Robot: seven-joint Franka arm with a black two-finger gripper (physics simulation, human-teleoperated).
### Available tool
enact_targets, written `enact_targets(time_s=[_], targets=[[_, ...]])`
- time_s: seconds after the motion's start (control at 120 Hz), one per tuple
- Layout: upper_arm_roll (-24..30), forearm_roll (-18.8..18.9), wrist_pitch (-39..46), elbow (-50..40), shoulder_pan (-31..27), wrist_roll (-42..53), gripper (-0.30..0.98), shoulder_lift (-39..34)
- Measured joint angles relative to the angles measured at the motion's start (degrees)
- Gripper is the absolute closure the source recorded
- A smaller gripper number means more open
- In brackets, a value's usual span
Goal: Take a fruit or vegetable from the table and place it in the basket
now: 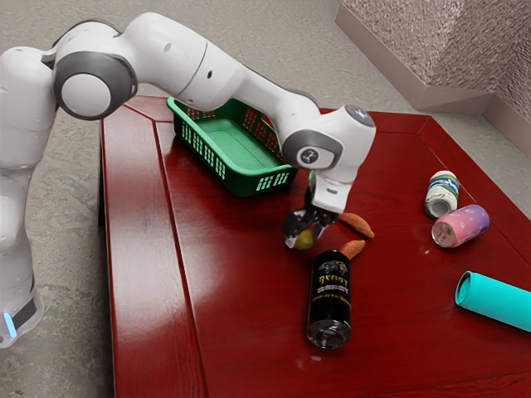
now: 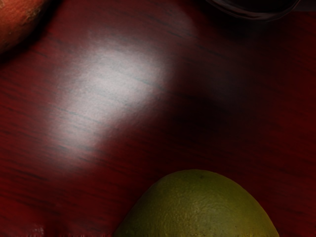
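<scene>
Green fruit (image 1: pixel 304 241) seen at the pincer (image 1: pixel 303 233)
Probably firm, slightly slick; best held across its middle. Whether the pincer is closed cannot be told.

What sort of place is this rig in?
Probably a plain indoor room, simulated; home or lab, can't tell. What shows it: the mottled grey, stone-like floor, the rough pinkish-grey wall and the glossy dark-red wooden table.
</scene>
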State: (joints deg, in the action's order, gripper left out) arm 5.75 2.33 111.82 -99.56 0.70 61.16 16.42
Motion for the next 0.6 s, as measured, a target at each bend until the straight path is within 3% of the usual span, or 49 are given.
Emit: enact_targets(time_s=[0.083, 0.15, 0.333, 0.6], targets=[[-0.03, 0.55, 0.0, -0.11, 0.0, -0.32, 0.3, -0.08], [-0.03, 1.06, 0.03, -0.14, 0.0, -0.65, 0.36, -0.22], [0.11, 1.61, -0.32, 0.27, -0.01, -1.66, 0.39, -3.5], [-0.03, 1.84, -5.73, 4.28, 0.26, -2.79, 0.39, -14.64]])
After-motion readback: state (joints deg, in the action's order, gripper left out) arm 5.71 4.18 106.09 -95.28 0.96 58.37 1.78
